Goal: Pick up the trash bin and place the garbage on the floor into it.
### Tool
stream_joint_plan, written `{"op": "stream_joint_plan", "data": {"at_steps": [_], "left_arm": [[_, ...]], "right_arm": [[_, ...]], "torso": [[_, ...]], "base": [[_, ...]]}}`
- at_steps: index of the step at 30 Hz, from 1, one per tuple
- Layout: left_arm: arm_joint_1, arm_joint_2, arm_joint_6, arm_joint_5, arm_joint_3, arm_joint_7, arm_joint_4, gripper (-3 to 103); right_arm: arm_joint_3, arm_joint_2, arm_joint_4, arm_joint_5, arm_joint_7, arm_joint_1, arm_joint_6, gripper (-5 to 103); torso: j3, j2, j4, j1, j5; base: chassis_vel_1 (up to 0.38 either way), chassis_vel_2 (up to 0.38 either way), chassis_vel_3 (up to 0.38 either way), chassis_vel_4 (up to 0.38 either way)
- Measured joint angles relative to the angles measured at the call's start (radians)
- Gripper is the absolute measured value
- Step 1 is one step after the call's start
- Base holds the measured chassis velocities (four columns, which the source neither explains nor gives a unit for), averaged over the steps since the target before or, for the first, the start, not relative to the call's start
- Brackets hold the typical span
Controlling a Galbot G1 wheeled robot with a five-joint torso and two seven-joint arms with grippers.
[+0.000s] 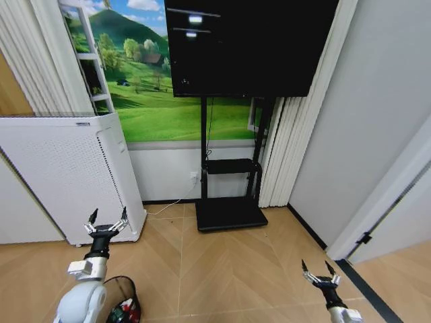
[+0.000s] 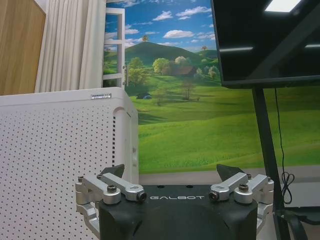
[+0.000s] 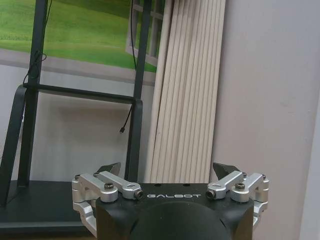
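Mesh is what the trash bin (image 1: pixel 122 296) is made of: thin black wire, round, sitting on the floor (image 1: pixel 229 269) at the bottom edge of the head view, just beside the robot's left arm. Something red and green lies inside it, likely garbage (image 1: pixel 122 312), though the pieces are too cut off to tell apart. No loose litter is visible on the stretch of parquet ahead.

The left gripper (image 1: pixel 106 222) is raised above and beyond the bin, in front of the white air purifier (image 1: pixel 67 175), with its fingers (image 2: pixel 116 172) spread apart and holding nothing. The right gripper (image 1: pixel 320 270) hangs low on the right side, over bare floor near the wall, fingers likewise apart and empty. Ahead stands a dark screen on a black stand (image 1: pixel 229 202) before a landscape mural.

By the look of it, the bin should be light and fairly stiff, but thin wire can flex and a smooth round rim can slip or tilt when lifted from one side. The rim looks like the sensible place to take hold, one finger inside and one outside, pinching the top wire firmly. Its contents could spill if it tips.
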Motion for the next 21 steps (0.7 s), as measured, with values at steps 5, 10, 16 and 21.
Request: {"op": "stream_joint_plan", "data": {"at_steps": [5, 10, 16, 21], "left_arm": [[-0.002, 0.000, 0.005, -0.003, 0.001, 0.000, -0.003, 100], [-0.003, 0.000, 0.007, -0.004, 0.002, -0.001, -0.004, 100], [-0.002, 0.000, 0.011, -0.005, 0.003, -0.001, -0.012, 100], [0.002, -0.002, 0.014, -0.007, 0.002, -0.002, -0.021, 100]], "right_arm": [[-0.003, 0.001, 0.005, -0.004, 0.001, 0.001, 0.000, 100], [-0.004, 0.000, 0.006, -0.004, 0.001, 0.000, 0.000, 100], [-0.004, -0.001, 0.006, -0.004, 0.001, 0.000, 0.000, 100], [-0.003, 0.001, 0.009, -0.004, 0.001, -0.003, 0.001, 100]], "torso": [[0.016, 0.026, 0.0001, 0.011, 0.0000], [0.030, 0.050, 0.0001, 0.020, 0.0000], [0.044, 0.073, 0.0001, 0.029, 0.0000], [0.056, 0.094, 0.0001, 0.038, 0.0001]], "base": [[0.000, 0.000, 0.000, 0.000], [0.000, 0.000, 0.000, 0.000], [0.000, 0.000, 0.000, 0.000], [0.000, 0.000, 0.000, 0.000]]}}
